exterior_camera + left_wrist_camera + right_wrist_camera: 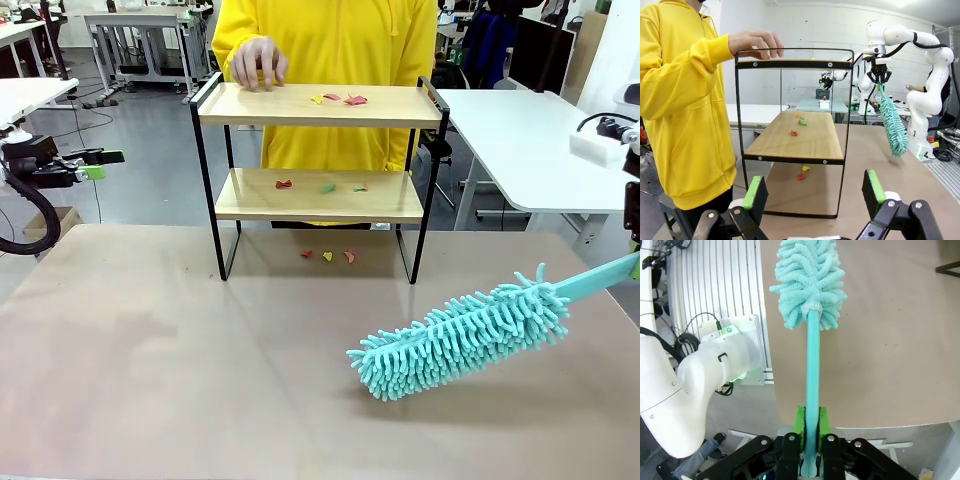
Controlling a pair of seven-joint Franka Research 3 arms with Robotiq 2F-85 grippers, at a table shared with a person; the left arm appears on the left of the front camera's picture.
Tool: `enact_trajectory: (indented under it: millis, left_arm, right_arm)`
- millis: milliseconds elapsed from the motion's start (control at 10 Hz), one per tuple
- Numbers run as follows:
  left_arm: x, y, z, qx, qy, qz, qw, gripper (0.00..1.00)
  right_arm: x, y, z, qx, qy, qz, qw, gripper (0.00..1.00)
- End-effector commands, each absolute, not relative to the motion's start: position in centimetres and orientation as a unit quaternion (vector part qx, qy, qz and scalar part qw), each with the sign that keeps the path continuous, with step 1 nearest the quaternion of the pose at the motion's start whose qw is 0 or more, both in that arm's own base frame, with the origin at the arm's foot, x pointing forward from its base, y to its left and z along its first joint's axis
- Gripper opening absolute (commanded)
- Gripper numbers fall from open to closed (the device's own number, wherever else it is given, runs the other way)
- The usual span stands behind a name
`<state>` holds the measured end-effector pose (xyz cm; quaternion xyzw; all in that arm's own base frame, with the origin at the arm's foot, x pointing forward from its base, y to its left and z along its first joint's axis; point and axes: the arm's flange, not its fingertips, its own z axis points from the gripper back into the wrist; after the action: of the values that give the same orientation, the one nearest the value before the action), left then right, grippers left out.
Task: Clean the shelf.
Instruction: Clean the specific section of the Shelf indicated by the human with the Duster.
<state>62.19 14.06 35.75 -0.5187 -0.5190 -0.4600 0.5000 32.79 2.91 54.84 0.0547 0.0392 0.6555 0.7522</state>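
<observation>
Shelf: we see the shelf [290, 108] standing upright at the far edge of the bench [150, 350], about in the middle. Its two wooden boards sit in a thin black frame.
Scraps: small coloured scraps lie on the top board [340, 99], toward its right half. More of them lie on the lower board [325, 186] and on the bench under the shelf [327, 256].
Person: a person in a yellow hoodie stands behind the far edge. One hand [258, 62] rests on the left end of the top board.
Left claw: the left claw [100, 164] hangs off the left edge of the bench, well apart from the shelf. In its wrist view we see the claw [814, 192] wide open with nothing between the green pads, and it looks at the end of the shelf [815, 142].
Right claw: the right claw [811, 422] is closed tight on the handle of a teal duster [810, 280].
Duster: the fluffy head [460, 335] is low over the bench near the right edge, in front of the shelf and apart from it. We cannot tell if the tip touches the bench.
</observation>
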Motion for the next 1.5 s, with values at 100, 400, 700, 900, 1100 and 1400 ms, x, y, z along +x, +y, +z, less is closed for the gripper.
enact_trajectory:
  millis: [100, 400, 700, 900, 1100, 1400]
  left_arm:
    - [62.1, 14.1, 36.0, -0.518, -0.519, -0.462, 0.498, 1.00]
    - [62.1, 14.1, 36.0, -0.518, -0.519, -0.462, 0.498, 1.00]
    - [62.1, 14.1, 36.0, -0.518, -0.519, -0.462, 0.498, 1.00]
    - [62.1, 14.1, 36.0, -0.518, -0.519, -0.462, 0.498, 1.00]
    - [62.1, 14.1, 36.0, -0.518, -0.519, -0.462, 0.498, 1.00]
    - [62.1, 14.1, 36.0, -0.518, -0.519, -0.462, 0.498, 1.00]
  right_arm:
    - [32.6, 2.7, 55.1, 0.053, 0.039, 0.657, 0.751, 0.14]
    - [32.8, 2.9, 54.8, 0.055, 0.039, 0.656, 0.752, 0.14]
    - [29.0, 6.3, 59.4, 0.070, 0.000, 0.602, 0.795, 0.14]
    - [25.3, 9.2, 62.8, 0.105, -0.048, 0.553, 0.825, 0.14]
    - [21.6, 13.5, 66.8, 0.149, -0.097, 0.488, 0.854, 0.14]
    - [18.8, 20.3, 71.7, 0.204, -0.209, 0.411, 0.863, 0.14]
